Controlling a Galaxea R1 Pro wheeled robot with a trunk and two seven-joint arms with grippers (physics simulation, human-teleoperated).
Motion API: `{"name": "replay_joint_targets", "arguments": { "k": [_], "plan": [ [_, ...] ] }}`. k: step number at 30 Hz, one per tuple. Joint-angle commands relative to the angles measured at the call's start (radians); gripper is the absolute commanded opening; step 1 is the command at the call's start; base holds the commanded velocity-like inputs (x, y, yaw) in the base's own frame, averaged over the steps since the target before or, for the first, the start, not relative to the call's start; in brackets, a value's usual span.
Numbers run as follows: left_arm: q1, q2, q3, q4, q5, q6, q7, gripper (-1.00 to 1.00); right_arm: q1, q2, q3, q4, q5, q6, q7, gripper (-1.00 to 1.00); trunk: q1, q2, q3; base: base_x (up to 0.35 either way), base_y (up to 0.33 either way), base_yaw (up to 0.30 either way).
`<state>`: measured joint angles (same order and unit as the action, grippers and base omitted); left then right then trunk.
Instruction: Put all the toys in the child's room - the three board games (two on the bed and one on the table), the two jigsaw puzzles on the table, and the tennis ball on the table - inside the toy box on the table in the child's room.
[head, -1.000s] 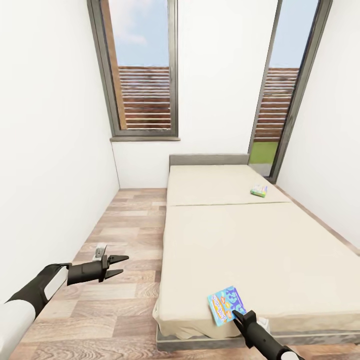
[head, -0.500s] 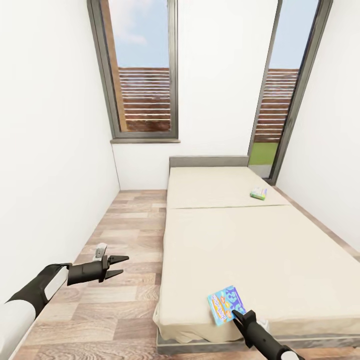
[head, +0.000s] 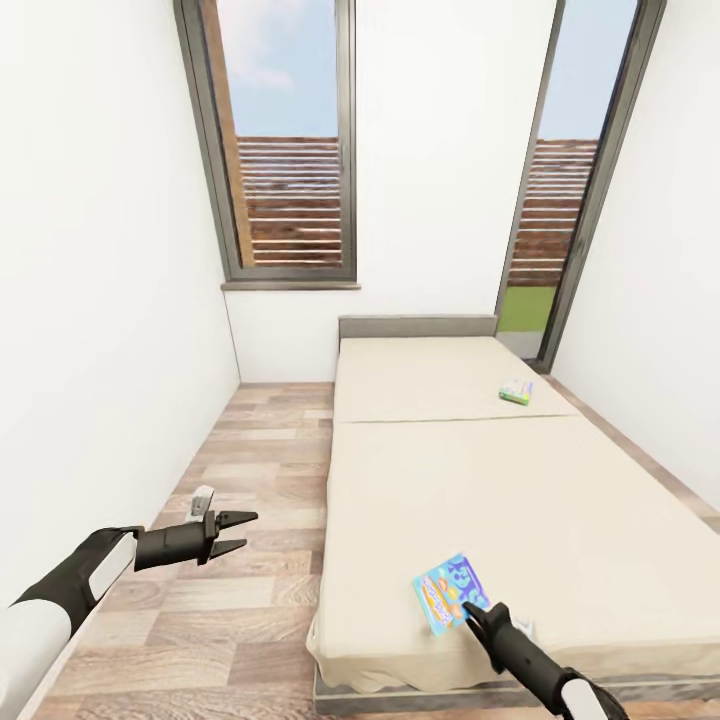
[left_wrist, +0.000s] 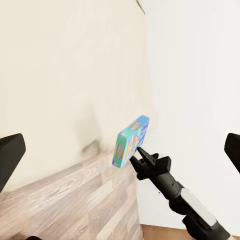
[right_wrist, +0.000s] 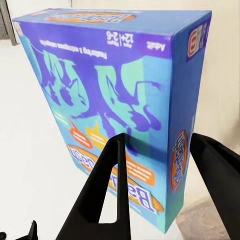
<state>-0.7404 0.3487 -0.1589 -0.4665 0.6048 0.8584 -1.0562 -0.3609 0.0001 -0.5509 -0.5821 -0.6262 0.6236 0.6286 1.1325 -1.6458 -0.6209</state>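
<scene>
Right gripper (head: 466, 610) is at the near corner of the bed (head: 480, 480), fingers (right_wrist: 107, 192) partly apart, one on each side of the blue game (head: 451, 590). The game moves with the gripper, so it is a grasp. In the left wrist view the blue game (left_wrist: 130, 141) is held tilted in the air with the right gripper (left_wrist: 139, 152) right at its lower edge. Green game (head: 516, 391) lies flat far up the bed, near the right side, short of the headboard (head: 417, 326). Left gripper (head: 240, 530) hangs over the wood floor (head: 240, 590) left of the bed, fingers parted, holding nothing. Two tall windows (head: 285, 140) behind.
</scene>
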Motion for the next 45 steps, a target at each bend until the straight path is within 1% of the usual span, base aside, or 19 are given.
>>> {"name": "replay_joint_targets", "arguments": {
  "k": [1, 2, 5, 6, 9, 10, 12, 14, 16, 20, 21, 33, 45],
  "plan": [
    [-0.001, 0.001, -0.005, 0.0, 0.006, 0.005, -0.001, 1.0, -0.001, -0.001, 0.011, -0.004, 0.0, 0.007, 0.006, -1.0, -0.004, 0.007, 0.002, 0.0, 0.0, 0.0],
    [-0.001, 0.001, -0.005, 0.0, 0.006, 0.005, -0.002, 1.0, -0.001, -0.003, 0.039, -0.014, 0.001, 0.01, 0.024, -1.0, -0.008, 0.014, 0.005, 0.0, 0.0, 0.0],
    [-0.001, 0.001, -0.005, 0.0, 0.006, 0.005, -0.002, 1.0, -0.001, -0.005, 0.074, -0.031, 0.001, 0.009, 0.067, -1.0, -0.019, 0.035, 0.015, 0.0, 0.0, 0.0],
    [-0.001, 0.001, -0.005, 0.0, 0.006, 0.005, -0.002, 1.0, -0.001, -0.005, 0.089, -0.041, 0.001, 0.008, 0.1, -1.0, -0.023, 0.042, 0.018, 0.0, 0.0, 0.0],
    [-0.001, 0.001, -0.005, 0.0, 0.006, 0.005, -0.002, 1.0, -0.001, -0.005, 0.103, -0.052, 0.001, 0.005, 0.146, -1.0, -0.035, 0.063, 0.027, 0.0, 0.0, 0.0],
    [-0.001, 0.001, -0.006, 0.0, 0.006, 0.005, -0.002, 1.0, 0.0, -0.005, 0.108, -0.056, 0.002, 0.004, 0.172, -1.0, -0.039, 0.07, 0.03, 0.0, 0.0, 0.0],
    [-0.001, 0.001, -0.006, 0.0, 0.006, 0.005, -0.002, 1.0, 0.003, -0.005, 0.112, -0.06, 0.001, 0.004, 0.203, -1.0, -0.046, 0.084, 0.037, 0.0, 0.0, 0.0],
    [-0.01, -0.001, 0.004, 0.009, 0.005, 0.017, 0.009, 1.0, -0.009, -0.016, 0.105, -0.048, 0.002, -0.006, 0.194, -1.0, -0.054, 0.098, 0.043, 0.0, 0.0, 0.0],
    [-0.009, -0.001, 0.004, 0.009, 0.005, 0.018, 0.02, 1.0, -0.019, -0.028, 0.105, -0.037, 0.002, -0.017, 0.184, -1.0, -0.061, 0.112, 0.049, 0.0, 0.0, 0.0],
    [-0.007, -0.002, 0.004, 0.01, 0.005, 0.019, 0.023, 1.0, -0.019, -0.028, 0.106, -0.017, 0.002, -0.041, 0.181, -1.0, -0.077, 0.14, 0.062, 0.0, 0.0, 0.0],
    [-0.005, -0.001, 0.004, 0.01, 0.005, 0.019, 0.023, 1.0, -0.017, -0.031, 0.105, -0.019, 0.002, -0.047, 0.181, -1.0, -0.081, 0.147, 0.065, 0.0, 0.0, 0.0],
    [-0.002, 0.004, 0.003, 0.011, 0.006, 0.02, 0.024, 1.0, -0.014, -0.098, 0.094, -0.025, -0.011, -0.116, 0.184, -1.0, -0.127, 0.231, 0.102, 0.0, 0.0, 0.0],
    [-0.002, 0.004, 0.002, 0.011, 0.006, 0.02, 0.023, 1.0, -0.014, -0.102, 0.094, -0.027, -0.012, -0.178, 0.187, -1.0, -0.173, 0.315, 0.14, 0.0, 0.0, 0.0]
  ]
}}
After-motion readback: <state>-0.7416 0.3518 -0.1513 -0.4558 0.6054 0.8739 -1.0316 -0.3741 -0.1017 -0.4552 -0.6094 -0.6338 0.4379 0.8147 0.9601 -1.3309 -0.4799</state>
